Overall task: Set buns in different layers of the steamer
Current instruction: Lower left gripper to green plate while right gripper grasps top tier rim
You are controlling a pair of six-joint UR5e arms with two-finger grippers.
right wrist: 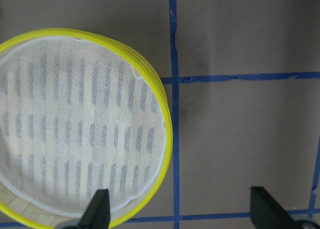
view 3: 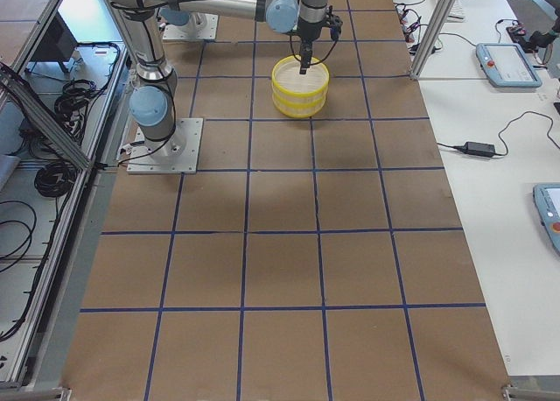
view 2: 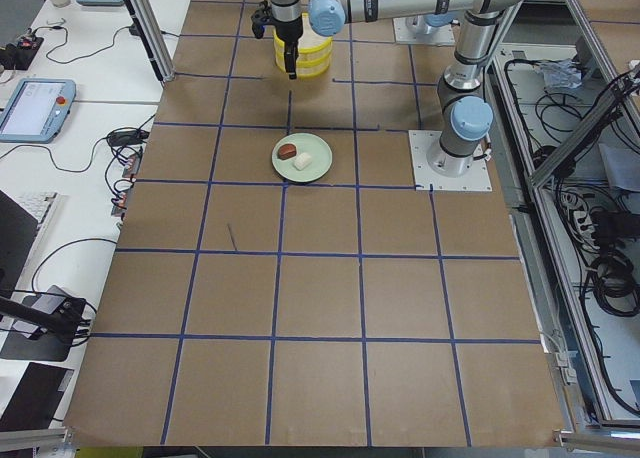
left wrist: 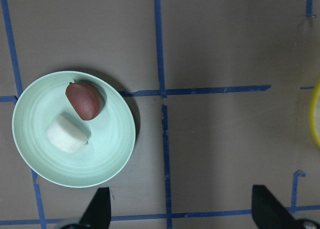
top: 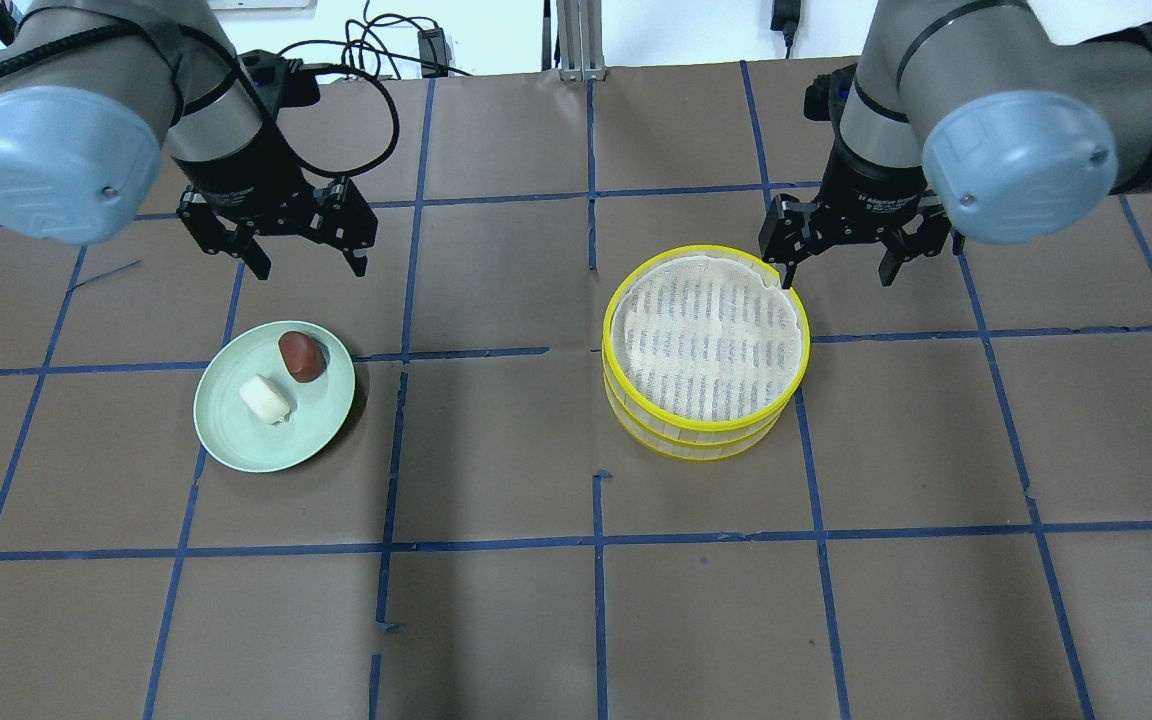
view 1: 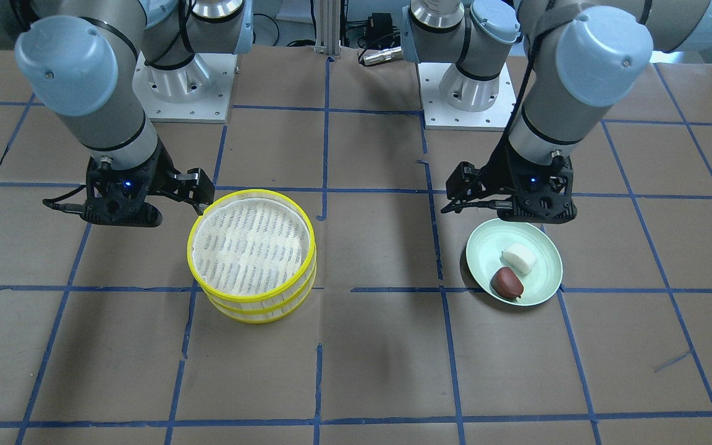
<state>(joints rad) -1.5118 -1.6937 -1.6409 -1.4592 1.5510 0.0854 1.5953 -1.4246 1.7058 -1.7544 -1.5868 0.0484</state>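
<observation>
On the left half of the brown counter [top: 496,450], which is crossed by a grid of blue tape [top: 496,541], sits one pale green plate [top: 236,440] holding both buns, the white bun [top: 265,399] and the reddish-brown bun [top: 300,356], lying just beside each other. Beyond the plate hangs the left end effector [top: 309,268], fingers spread wide and holding nothing. Right of centre, two steamer trays are stacked, the top tray [top: 607,335] on the bottom tray [top: 696,452], and the mesh floor on top is bare. At the stack's far right rim hangs the right end effector [top: 836,275], also spread and holding nothing. White benches [view 2: 80,78] with screens and cables flank the counter. Lettering on the right wrist is too small to read.
</observation>
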